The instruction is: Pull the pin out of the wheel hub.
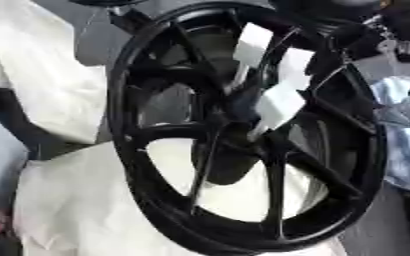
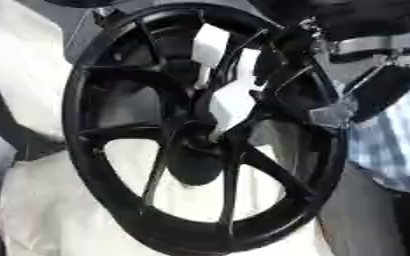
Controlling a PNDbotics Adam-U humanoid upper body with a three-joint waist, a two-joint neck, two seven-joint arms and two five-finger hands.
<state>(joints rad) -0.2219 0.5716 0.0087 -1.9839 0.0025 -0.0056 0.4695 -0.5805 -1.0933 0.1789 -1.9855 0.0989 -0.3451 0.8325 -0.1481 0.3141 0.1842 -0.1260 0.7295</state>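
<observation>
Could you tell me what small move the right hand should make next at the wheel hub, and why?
The right hand reaches in from the upper right toward the black wheel, with its metal fingers near the right rim. I cannot make out the pin or any hold on it. It should probably first settle on the hub centre, then draw straight outward.

Both views come from the robot's head and look down and forward at the black wheel (image 1: 243, 130), from very close. The wheel fills almost the whole picture in each one. The two eyes sit side by side, so they share nearly the same scene. In the right eye view the wheel sits further to the left. Both pictures are blurry, so small parts are hard to make out.
</observation>
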